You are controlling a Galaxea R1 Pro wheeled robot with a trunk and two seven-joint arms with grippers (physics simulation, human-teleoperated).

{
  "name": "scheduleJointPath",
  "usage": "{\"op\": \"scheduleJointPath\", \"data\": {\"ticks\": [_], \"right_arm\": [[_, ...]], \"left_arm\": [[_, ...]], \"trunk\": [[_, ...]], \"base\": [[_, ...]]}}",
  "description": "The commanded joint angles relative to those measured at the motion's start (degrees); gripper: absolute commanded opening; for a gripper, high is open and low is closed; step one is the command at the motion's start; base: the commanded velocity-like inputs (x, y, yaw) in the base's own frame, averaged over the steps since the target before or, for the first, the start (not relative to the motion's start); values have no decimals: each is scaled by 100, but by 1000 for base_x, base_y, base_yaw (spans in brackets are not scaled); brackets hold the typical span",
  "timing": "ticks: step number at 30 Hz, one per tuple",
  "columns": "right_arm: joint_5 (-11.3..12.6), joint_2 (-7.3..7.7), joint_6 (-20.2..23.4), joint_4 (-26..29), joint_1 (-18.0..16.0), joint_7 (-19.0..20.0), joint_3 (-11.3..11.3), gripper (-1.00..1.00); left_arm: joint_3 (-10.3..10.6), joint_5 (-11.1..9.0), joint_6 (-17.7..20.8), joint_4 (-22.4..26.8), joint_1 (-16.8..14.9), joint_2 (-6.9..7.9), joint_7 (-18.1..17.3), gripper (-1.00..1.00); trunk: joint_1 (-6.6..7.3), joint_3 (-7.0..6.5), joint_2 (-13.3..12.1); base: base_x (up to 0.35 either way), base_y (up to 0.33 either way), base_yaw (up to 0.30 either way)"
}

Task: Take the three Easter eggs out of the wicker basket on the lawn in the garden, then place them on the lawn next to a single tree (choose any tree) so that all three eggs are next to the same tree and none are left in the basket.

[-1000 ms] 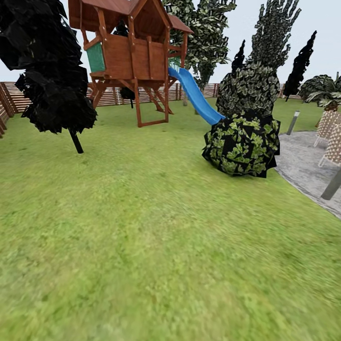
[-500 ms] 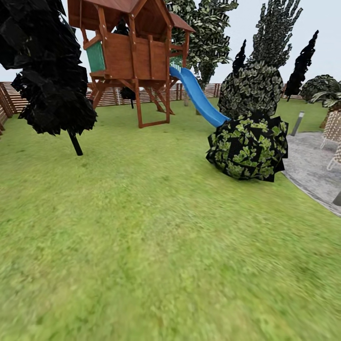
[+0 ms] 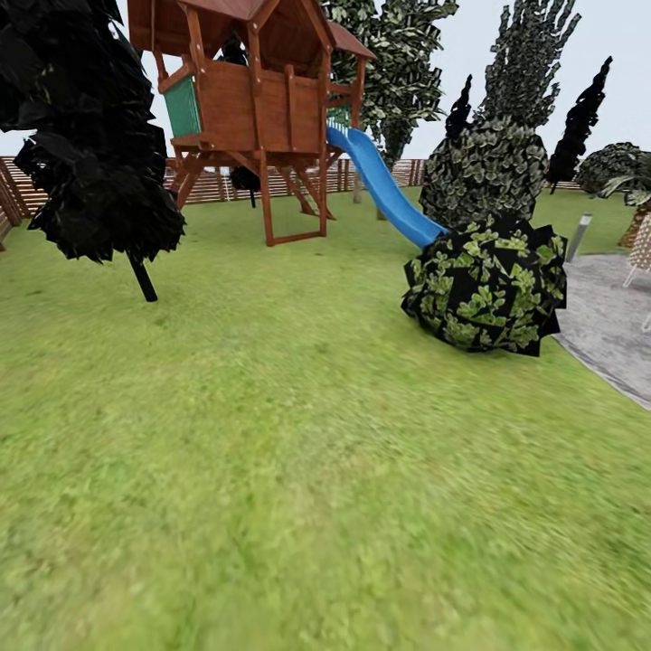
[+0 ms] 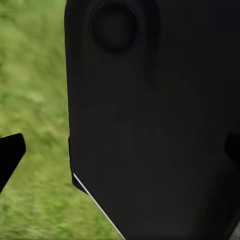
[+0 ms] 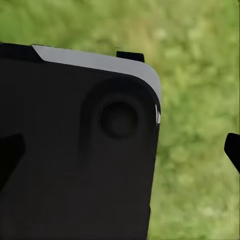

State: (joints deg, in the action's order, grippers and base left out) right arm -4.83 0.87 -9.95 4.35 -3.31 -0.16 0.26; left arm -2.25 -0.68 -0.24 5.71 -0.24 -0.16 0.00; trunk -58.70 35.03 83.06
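Note:
The lawn spreads wide and green across the head view of the fenced garden. The Easter eggs and the wicker basket are out of view. In the left wrist view my left gripper is open: one dark fingertip shows at one edge and the other at the opposite edge, with a black part of my own body behind the gap. My right gripper is also open, with a fingertip at the edge, black body and grass behind, and nothing held.
A wooden playset with a blue slide stands ahead. A rounded leafy bush sits to the right, beside a grey gravel patch. A dark-leaved, thin-stemmed tree stands at the left. A slat fence closes the back.
The whole head view has shifted, so the camera moved. The bush now sits farther right and looks larger. The wicker chairs have slid out at the right edge.

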Motion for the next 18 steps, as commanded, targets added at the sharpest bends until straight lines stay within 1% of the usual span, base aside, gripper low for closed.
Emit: {"op": "scheduleJointPath", "data": {"ticks": [1,6,11,18], "right_arm": [[-45,1,-16,-4,-3,-2,-8,100],[-14,1,-16,-4,-3,-9,-18,100],[-38,2,-16,7,-3,-11,-15,100],[-51,-4,-16,0,-3,-10,-2,100]], "left_arm": [[-21,-5,-3,0,-2,-2,0,100],[-21,-7,-3,0,-2,-2,0,100],[-21,-9,-3,0,-2,-2,0,100],[-21,-8,-3,0,-2,-2,0,100]], "trunk": [[-3,5,2],[-3,11,2],[-3,32,2],[-3,46,2]], "base": [[327,144,0],[327,144,13],[327,144,93],[327,144,9]]}}
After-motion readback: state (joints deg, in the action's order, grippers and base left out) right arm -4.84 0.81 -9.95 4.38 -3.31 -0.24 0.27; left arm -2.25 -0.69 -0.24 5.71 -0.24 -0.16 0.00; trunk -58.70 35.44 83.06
